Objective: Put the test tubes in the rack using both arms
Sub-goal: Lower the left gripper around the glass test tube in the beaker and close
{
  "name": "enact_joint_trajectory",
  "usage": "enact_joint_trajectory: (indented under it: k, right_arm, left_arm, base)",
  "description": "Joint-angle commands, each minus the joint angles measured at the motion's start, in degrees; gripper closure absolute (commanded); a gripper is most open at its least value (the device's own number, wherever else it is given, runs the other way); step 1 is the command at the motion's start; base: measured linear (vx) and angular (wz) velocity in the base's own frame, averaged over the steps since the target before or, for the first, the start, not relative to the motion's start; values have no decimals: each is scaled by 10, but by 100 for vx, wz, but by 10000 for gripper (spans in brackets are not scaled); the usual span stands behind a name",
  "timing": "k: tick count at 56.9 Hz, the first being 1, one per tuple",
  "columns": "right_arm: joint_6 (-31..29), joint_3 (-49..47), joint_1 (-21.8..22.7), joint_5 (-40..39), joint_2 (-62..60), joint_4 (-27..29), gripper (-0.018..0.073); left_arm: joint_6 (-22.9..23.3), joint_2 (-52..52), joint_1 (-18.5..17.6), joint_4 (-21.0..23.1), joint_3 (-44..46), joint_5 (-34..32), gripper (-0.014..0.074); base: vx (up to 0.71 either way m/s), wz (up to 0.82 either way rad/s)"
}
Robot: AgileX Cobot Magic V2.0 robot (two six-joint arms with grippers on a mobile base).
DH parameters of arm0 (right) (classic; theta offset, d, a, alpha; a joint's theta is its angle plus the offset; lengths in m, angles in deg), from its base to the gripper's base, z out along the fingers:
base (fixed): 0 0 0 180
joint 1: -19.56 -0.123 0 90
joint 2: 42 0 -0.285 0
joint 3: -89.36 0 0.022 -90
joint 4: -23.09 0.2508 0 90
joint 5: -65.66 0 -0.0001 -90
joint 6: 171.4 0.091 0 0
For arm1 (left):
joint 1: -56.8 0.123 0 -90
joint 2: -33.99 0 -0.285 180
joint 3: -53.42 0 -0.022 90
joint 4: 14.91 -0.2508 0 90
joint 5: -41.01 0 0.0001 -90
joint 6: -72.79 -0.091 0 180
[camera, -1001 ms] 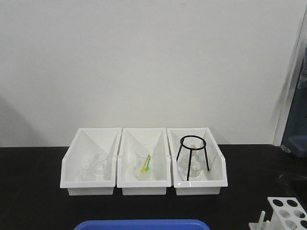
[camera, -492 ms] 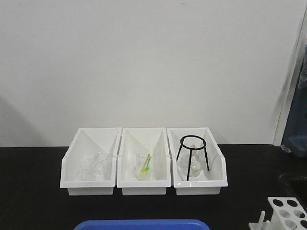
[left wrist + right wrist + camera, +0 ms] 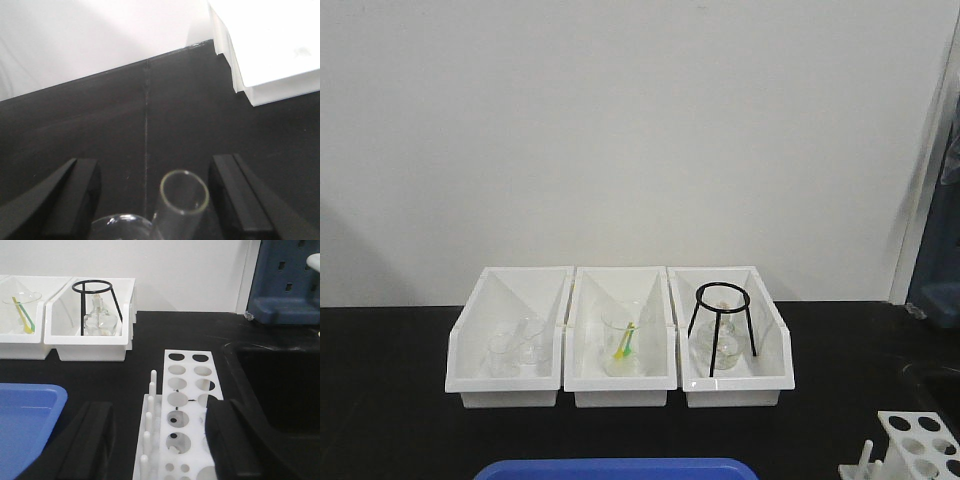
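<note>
In the left wrist view a clear test tube [image 3: 173, 221] stands tilted with its open mouth up, between the fingers of my left gripper [image 3: 155, 200]. The jaws are wide apart and the tube is close to the right finger; I cannot tell if they touch. A rounded piece of clear glass [image 3: 120, 226] lies beside the tube at the bottom edge. My right gripper [image 3: 160, 440] is open and hovers over the white rack [image 3: 189, 371], one finger on each side. The rack holes in view hold no tubes. The front view shows only a corner of the rack [image 3: 918, 438] and neither gripper.
Three white bins [image 3: 620, 385] stand in a row at the back, holding beakers [image 3: 515, 350], a beaker with coloured sticks [image 3: 623, 345] and a flask under a black tripod [image 3: 720, 335]. A blue tray [image 3: 615, 468] is at the front. A black sink [image 3: 280, 385] lies right of the rack.
</note>
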Motion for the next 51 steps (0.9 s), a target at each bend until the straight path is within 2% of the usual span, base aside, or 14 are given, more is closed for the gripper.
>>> enact_joint_trajectory:
  k: [1,17,25,37,51]
  right_arm:
    - [-3,-18,1,-43,8,-1,88]
    - [-3,-18,1,-43,8,-1,88]
    - [-3,-18,1,-43,8,-1,88]
    - [-3,-18,1,-44,8,-1,90]
    - [-3,-18,1,-44,8,-1,114]
  left_arm:
    - [0,8,1,6,18,-49,38]
    - [0,33,1,6,18,-69,43]
    - [0,33,1,7,18,-66,76]
    - [1,33,1,7,18,-64,214]
    - [1,33,1,7,18,-64,459]
  base:
    - [0,0]
    - [0,0]
    - [0,0]
    - [0,0]
    - [0,0]
